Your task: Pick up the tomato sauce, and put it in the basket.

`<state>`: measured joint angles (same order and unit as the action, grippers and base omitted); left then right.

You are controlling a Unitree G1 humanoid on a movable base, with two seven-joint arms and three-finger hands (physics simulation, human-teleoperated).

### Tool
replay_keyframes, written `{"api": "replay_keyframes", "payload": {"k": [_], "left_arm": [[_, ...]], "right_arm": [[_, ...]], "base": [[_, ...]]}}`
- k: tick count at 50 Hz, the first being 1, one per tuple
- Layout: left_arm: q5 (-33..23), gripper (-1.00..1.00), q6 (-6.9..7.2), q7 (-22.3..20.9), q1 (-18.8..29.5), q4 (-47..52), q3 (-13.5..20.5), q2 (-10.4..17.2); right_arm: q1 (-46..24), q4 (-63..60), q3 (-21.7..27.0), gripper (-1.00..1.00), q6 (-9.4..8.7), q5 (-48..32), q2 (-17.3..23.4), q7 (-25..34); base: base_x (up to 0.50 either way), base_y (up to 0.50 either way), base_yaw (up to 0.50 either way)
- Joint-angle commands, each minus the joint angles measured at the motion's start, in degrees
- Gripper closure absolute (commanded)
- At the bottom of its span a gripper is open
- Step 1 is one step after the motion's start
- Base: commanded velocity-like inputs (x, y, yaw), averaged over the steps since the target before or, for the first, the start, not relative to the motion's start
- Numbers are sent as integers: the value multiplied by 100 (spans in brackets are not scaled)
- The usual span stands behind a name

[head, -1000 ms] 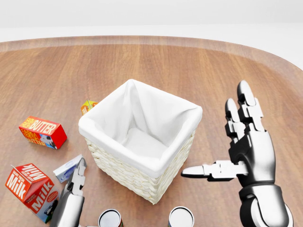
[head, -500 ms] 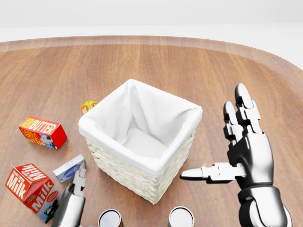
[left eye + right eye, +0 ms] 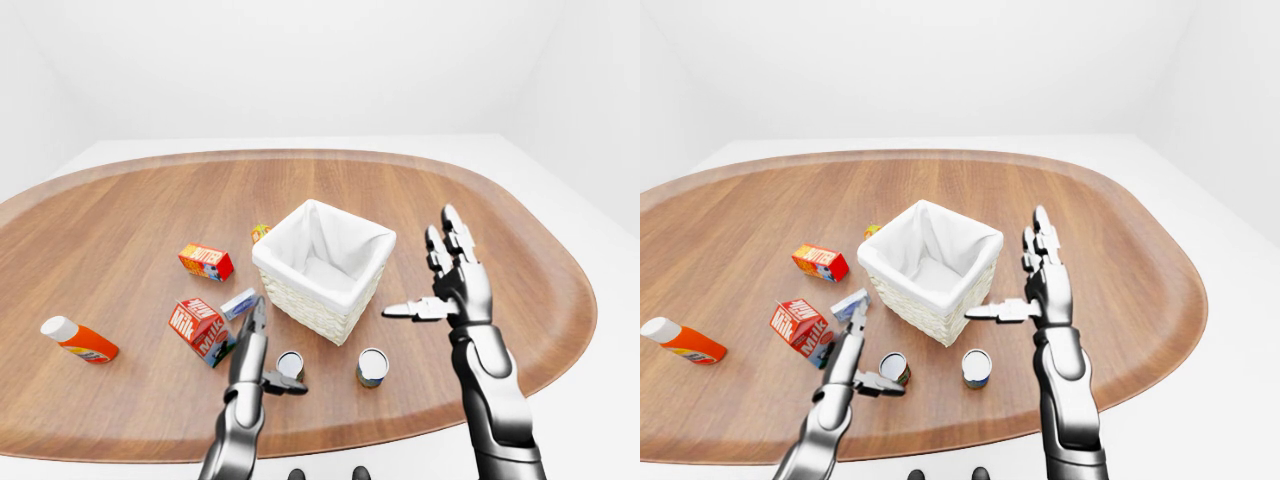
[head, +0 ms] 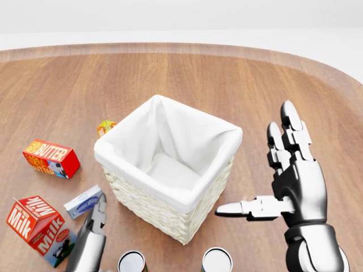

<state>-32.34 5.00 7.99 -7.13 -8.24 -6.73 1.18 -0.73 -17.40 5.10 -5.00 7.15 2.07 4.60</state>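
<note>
While fingers spread, right robot hand (image 4: 283,181) empty beside basket (image 4: 170,170); left robot hand (image 3: 255,350) open.

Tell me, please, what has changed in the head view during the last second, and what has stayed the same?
The right hand drifted slightly left and down, fingers still spread and holding nothing. The left hand shifted a little to the right, also holding nothing. The basket, butter box, milk carton and the two cans did not move, and the camera stayed put.
</note>
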Motion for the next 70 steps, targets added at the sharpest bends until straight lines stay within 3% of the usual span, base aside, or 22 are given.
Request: {"api": "replay_keyframes", "payload": {"k": [1,15,70], "left_arm": [[-37,-100,0,-53,10,67,-33,-31],[-6,-100,0,121,199,-477,-64,-55],[46,-100,0,199,447,-1030,-98,-119]], "right_arm": [[8,14,-7,-100,0,-7,-4,6],[-3,9,8,-100,0,8,1,6],[62,-7,-30,-100,0,-26,-18,31]], "base": [[0,0,0],[0,0,0],[0,0,0]]}}
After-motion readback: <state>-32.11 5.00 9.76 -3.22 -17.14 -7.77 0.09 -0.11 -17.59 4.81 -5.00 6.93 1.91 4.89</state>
